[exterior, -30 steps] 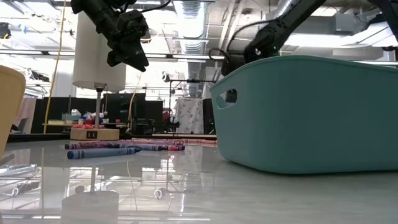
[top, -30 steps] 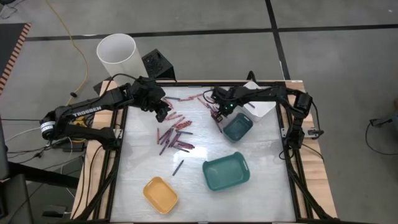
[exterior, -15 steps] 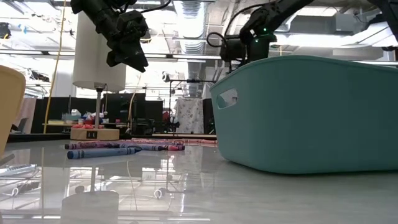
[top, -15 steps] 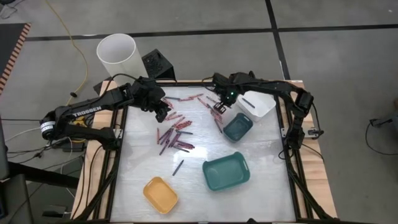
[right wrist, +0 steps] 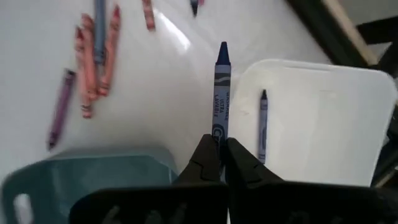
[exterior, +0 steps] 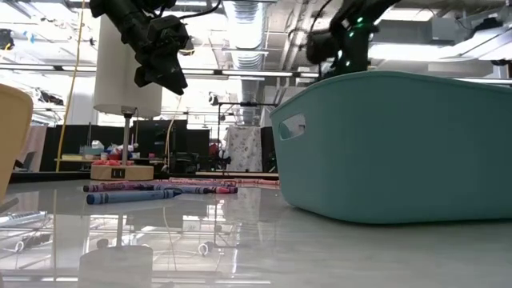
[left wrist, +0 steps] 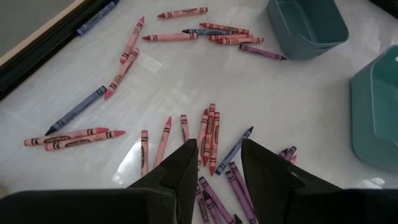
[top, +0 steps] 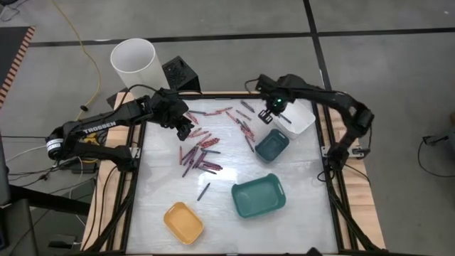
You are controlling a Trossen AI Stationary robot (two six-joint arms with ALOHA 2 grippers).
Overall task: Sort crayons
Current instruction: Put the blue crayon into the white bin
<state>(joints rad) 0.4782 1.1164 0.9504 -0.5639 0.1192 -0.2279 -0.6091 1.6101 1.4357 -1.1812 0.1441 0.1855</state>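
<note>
Right pincer [right wrist: 217,163] shifted over white tray [right wrist: 323,124], gripping blue crayon [right wrist: 220,93]

Left arm comes in from the frame's left edge in the high view, forearm angled up-right, wrist bent down. Left gripper [top: 183,128] sits in the upper-left-centre of that frame, raised; low view has it [exterior: 160,74] hanging in the upper left. Its fingers [left wrist: 180,171] stand apart with a clear gap, nothing between them.

Right arm rises along the right side, elbow at upper right, forearm reaching left. Right gripper [top: 268,116] is upper-centre-right; low view shows it blurred, probably airborne. Its fingers [right wrist: 208,155] are pinched on a blue crayon [right wrist: 220,93].
</note>
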